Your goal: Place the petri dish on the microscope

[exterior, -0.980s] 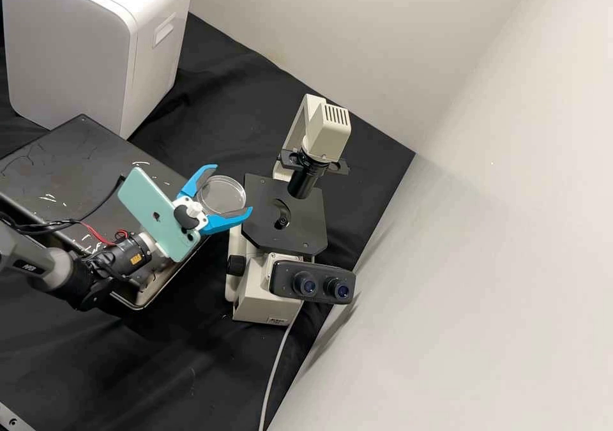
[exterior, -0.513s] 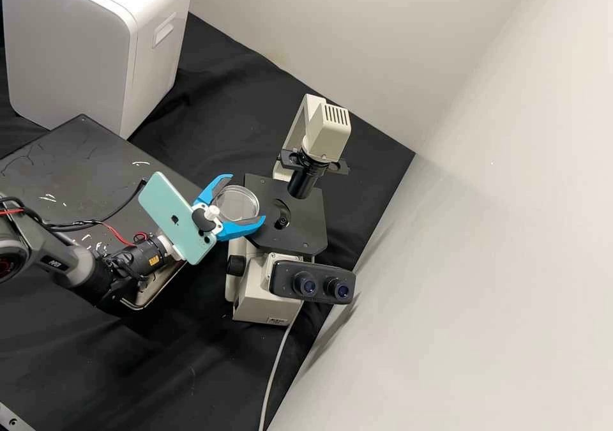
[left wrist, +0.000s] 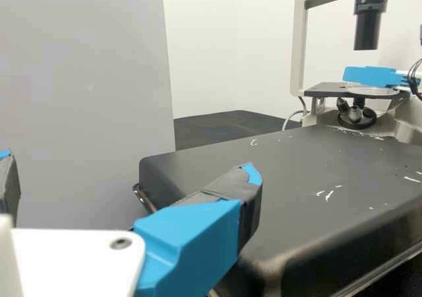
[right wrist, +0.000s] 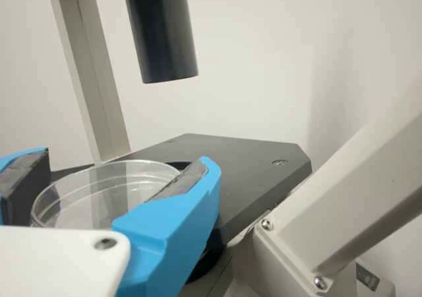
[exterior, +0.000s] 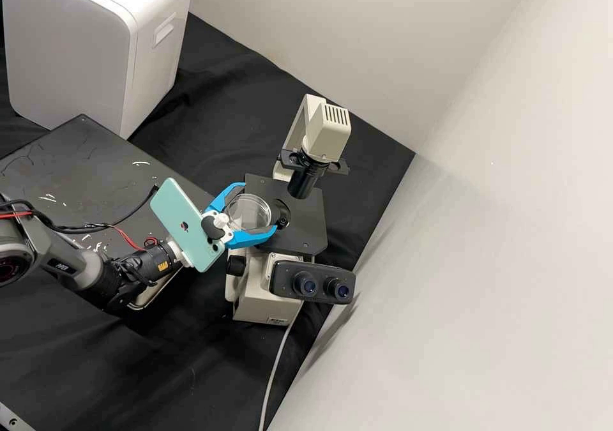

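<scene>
Clear round plastic petri dish (exterior: 248,209) sits clamped level in the right gripper (exterior: 258,207) at the high view's centre, over the beige microscope's (exterior: 258,300) flat black stage (exterior: 306,226), probably so it lands flat. The left gripper (left wrist: 128,178) gapes, holding nothing. Black cloth (exterior: 191,367) covers the bench below pale walls (exterior: 383,35).

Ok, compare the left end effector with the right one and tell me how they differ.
The right end effector is shut on the dish; the left end effector is open and holds nothing. The right one hangs over the edge of the microscope's stage; the left one sits apart from it, beside the case and the box. Both have two blue fingers on a white body.
</scene>
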Robot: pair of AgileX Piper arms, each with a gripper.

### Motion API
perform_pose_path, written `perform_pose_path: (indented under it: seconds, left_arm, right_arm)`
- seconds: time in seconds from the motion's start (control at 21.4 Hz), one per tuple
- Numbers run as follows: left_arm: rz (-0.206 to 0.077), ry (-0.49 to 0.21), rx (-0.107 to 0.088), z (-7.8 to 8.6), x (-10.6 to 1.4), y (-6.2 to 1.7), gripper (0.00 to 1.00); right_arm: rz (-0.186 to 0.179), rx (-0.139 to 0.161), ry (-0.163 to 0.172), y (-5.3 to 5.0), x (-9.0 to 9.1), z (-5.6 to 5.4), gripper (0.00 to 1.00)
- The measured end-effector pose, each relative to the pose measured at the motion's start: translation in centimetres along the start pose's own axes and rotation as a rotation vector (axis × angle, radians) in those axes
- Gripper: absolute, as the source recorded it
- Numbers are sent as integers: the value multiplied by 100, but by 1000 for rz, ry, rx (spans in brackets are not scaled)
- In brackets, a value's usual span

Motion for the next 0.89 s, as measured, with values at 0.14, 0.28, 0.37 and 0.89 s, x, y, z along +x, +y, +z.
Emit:
perform_pose_path:
  seconds: [0.14, 0.28, 0.37, 0.89]
  left_arm:
    - [0, 2, 0, -4, 0, 1, 100]
    - [0, 2, 0, -4, 0, 1, 100]
    - [0, 2, 0, -4, 0, 1, 100]
    - [2, 7, -2, -12, 1, 3, 100]
  right_arm:
    - [-12, -19, -24, -22, 14, 32, 0]
    - [-10, -39, -30, -39, 11, 28, 0]
    - [-16, -55, -42, -47, -24, 42, 0]
    - [90, -113, -58, -182, 252, 170, 0]
